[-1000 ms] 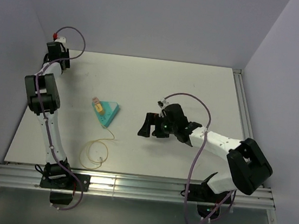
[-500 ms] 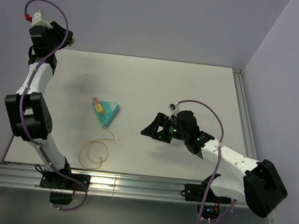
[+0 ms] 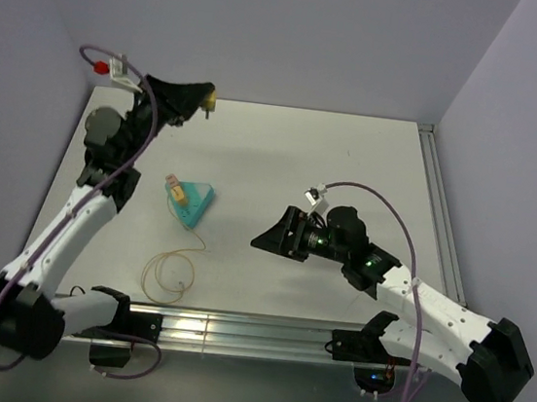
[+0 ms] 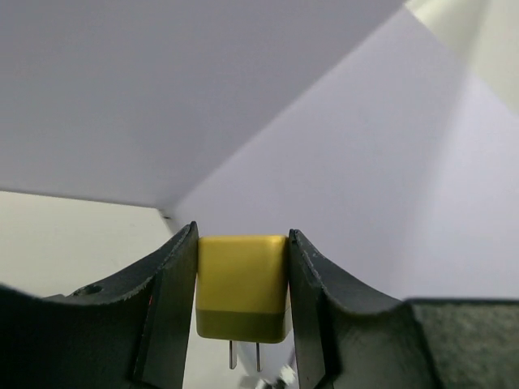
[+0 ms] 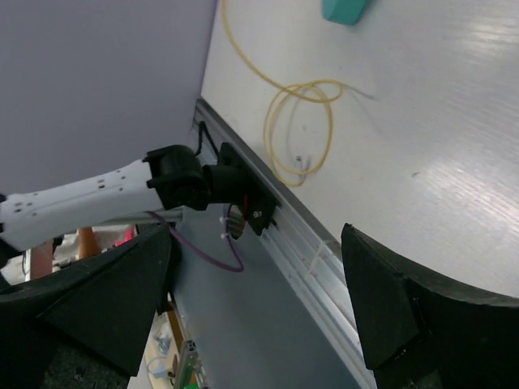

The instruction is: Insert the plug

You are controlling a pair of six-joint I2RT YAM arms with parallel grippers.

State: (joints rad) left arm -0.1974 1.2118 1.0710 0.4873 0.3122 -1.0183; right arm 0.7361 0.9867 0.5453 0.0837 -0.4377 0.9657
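My left gripper is raised above the table's far left and is shut on a yellow adapter block, whose two metal prongs point down. The plug, a small yellow connector, lies on top of a teal wedge block left of the table's middle. Its thin pale-yellow cable loops toward the near edge and also shows in the right wrist view as the cable. My right gripper hangs open to the right of the wedge, nothing between its fingers; the right gripper faces the near rail.
A metal rail runs along the table's near edge, with the left arm's base bolted to it. Pale walls close in the back and both sides. A second rail lines the right edge.
My left arm has swung from the back-left corner toward the right, carrying the yellow block. The right arm has risen, and its jaws have narrowed a little.
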